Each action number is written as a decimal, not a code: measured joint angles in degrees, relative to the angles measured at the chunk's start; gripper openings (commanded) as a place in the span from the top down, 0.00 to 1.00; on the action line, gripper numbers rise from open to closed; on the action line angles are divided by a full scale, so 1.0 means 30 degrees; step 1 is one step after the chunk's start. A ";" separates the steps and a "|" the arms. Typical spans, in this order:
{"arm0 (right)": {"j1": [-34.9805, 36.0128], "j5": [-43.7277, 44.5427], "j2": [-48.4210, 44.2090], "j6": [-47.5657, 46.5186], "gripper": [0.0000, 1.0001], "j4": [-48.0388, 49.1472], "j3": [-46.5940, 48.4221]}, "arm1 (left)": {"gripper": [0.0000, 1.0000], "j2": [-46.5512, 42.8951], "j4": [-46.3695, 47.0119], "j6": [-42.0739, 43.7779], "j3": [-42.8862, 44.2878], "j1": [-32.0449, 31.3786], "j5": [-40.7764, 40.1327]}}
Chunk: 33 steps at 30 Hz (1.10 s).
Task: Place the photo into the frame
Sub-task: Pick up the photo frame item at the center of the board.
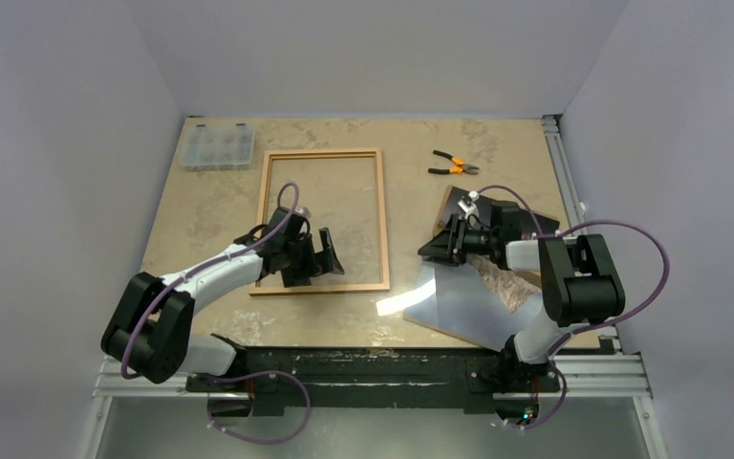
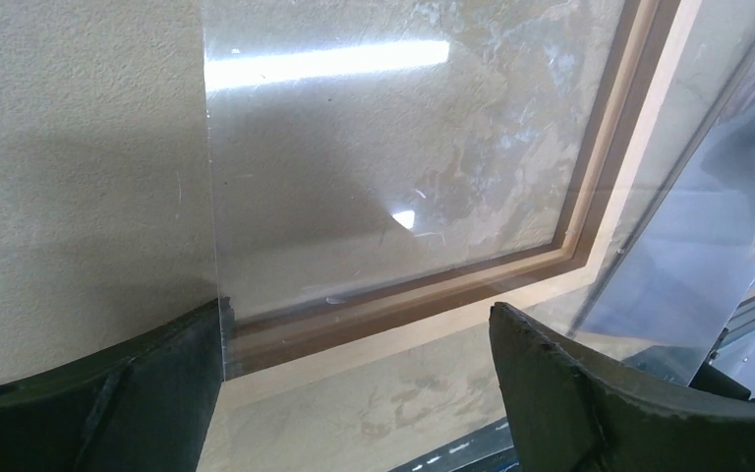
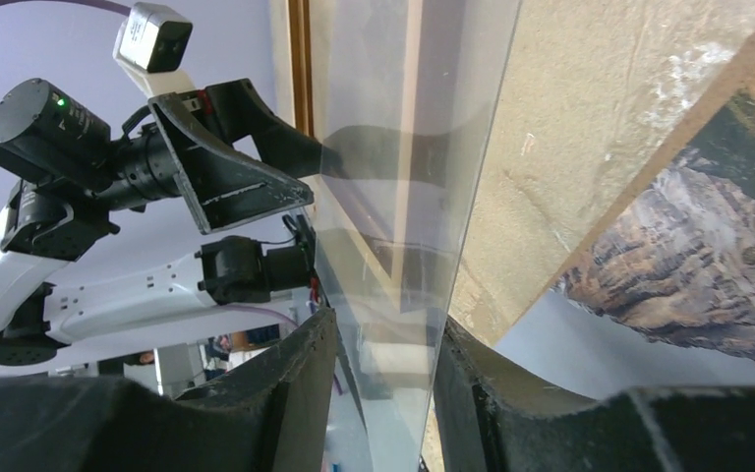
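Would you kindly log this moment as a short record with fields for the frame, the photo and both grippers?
frame: flat on the table, photo not in it
photo: picture side up, right of the frame, under the right arm
clear sheet: tilted up, between the right gripper's fingers
left gripper: wide open over the frame's near end
right gripper: fingers either side of the sheet; grip unclear
far edge: pliers, clear parts box

The top view looks down on the whole table [image 1: 411,143] from behind the arms. Both wrist views sit close, sharing the frame [image 2: 590,197] and clear sheet [image 3: 403,147].
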 measured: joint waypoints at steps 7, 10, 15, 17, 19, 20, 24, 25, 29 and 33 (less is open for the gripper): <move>0.0561 0.0087 0.0029 0.1297 0.71 0.1362 -0.0080 | 0.01 -0.0189 0.0270 0.0000 -0.0233 0.0000 0.0080; 0.1049 0.0146 0.0073 0.2157 0.74 0.2433 -0.0182 | 0.01 -0.0335 0.0459 0.0000 -0.0386 0.0000 0.0131; 0.2040 0.0437 0.0437 0.3351 0.81 0.4014 -0.0321 | 0.01 -0.0568 0.0612 0.0000 -0.0605 0.0000 0.0146; 0.2222 0.0459 0.0474 0.3570 0.84 0.4167 -0.0342 | 0.01 -0.0648 0.0576 0.0000 -0.0648 0.0000 0.0146; 0.2251 0.0459 0.0466 0.3694 0.88 0.4233 -0.0342 | 0.01 -0.0670 0.0561 0.0000 -0.0656 0.0000 0.0146; 0.2251 0.0481 0.0452 0.3701 0.90 0.4189 -0.0342 | 0.01 -0.0699 0.0554 0.0000 -0.0656 0.0000 0.0153; 0.2251 0.0765 0.0029 0.3213 0.96 0.3220 -0.0342 | 0.01 -0.0911 0.0459 0.0007 -0.0656 0.0000 0.0189; 0.2251 0.0940 -0.0175 0.3016 0.98 0.2798 -0.0335 | 0.01 -0.0976 0.0423 0.0007 -0.0656 0.0000 0.0189; 0.2251 0.1311 -0.1268 0.2208 1.00 0.1290 -0.0291 | 0.01 -0.1392 0.0255 0.0109 -0.0663 0.0000 0.0189; 0.2251 0.1712 -0.2259 0.1311 1.00 -0.0277 -0.0051 | 0.01 -0.1770 0.0044 0.0313 -0.0663 0.0000 0.0175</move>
